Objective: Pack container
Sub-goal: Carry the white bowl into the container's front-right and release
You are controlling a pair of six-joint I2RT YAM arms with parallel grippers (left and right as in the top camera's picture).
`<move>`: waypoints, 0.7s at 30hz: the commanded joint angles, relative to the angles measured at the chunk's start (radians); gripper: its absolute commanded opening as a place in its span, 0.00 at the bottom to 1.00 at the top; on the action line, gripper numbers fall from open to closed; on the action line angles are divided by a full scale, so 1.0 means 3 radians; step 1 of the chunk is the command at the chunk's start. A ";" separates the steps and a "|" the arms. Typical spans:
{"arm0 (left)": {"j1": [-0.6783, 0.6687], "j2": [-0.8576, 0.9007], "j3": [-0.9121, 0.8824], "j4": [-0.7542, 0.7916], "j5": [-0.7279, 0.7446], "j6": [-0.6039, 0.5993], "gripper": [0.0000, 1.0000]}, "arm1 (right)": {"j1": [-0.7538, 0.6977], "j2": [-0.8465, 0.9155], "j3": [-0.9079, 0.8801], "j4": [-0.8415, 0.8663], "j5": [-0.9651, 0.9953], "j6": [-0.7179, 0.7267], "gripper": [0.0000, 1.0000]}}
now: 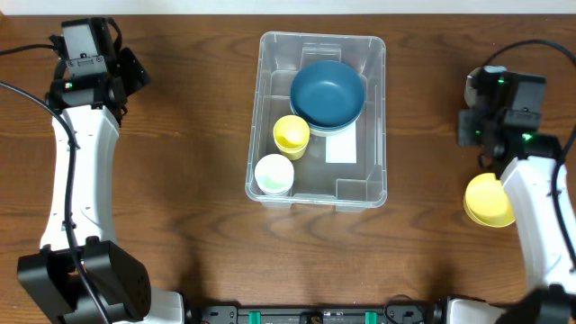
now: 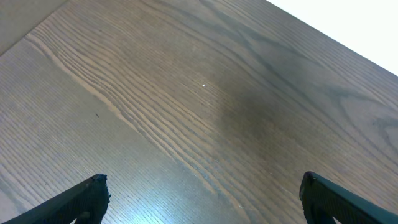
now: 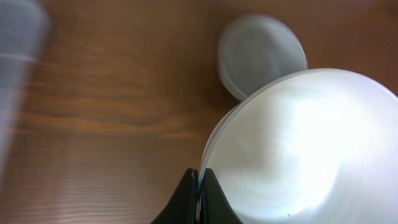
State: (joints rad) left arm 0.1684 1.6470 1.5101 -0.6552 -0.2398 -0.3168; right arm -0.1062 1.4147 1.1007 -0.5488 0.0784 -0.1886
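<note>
The clear container (image 1: 378,108) stands at the table's middle. It holds a dark blue bowl (image 1: 328,93), a yellow cup (image 1: 291,135) and a white cup (image 1: 274,174), with a white label (image 1: 341,146) on its base. My right gripper (image 3: 199,179) is shut on the rim of a white bowl (image 3: 311,149), to the right of the container; this bowl shows as a pale edge (image 1: 473,85) in the overhead view. My left gripper (image 2: 202,190) is open and empty over bare wood at the far left (image 1: 133,70).
A yellow bowl (image 1: 486,200) sits on the table at the right, beside my right arm. A smaller pale round dish (image 3: 261,53) lies on the wood beyond the held bowl. The container's blurred edge (image 3: 18,37) shows at the right wrist view's left.
</note>
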 commanded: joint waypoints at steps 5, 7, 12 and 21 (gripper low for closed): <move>0.0011 -0.0048 0.0042 -0.0010 -0.0041 0.0006 0.98 | 0.0687 -0.0272 0.0346 -0.0109 -0.0029 0.0100 0.01; 0.0011 -0.0048 0.0042 -0.0010 -0.0041 0.0008 0.98 | 0.0926 -0.0271 0.0403 -0.0130 -0.0025 0.0103 0.01; 0.0011 -0.0048 0.0042 -0.0010 -0.0041 0.0008 0.98 | 0.1474 -0.0271 0.0493 -0.0123 -0.0025 0.0104 0.01; 0.0011 -0.0048 0.0042 -0.0011 -0.0041 0.0006 0.98 | 0.2256 -0.0126 0.0493 -0.0285 -0.0025 0.0122 0.01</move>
State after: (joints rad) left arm 0.1684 1.6470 1.5101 -0.6552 -0.2398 -0.3168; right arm 0.5228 1.3544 1.2263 -0.6224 0.0689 -0.1677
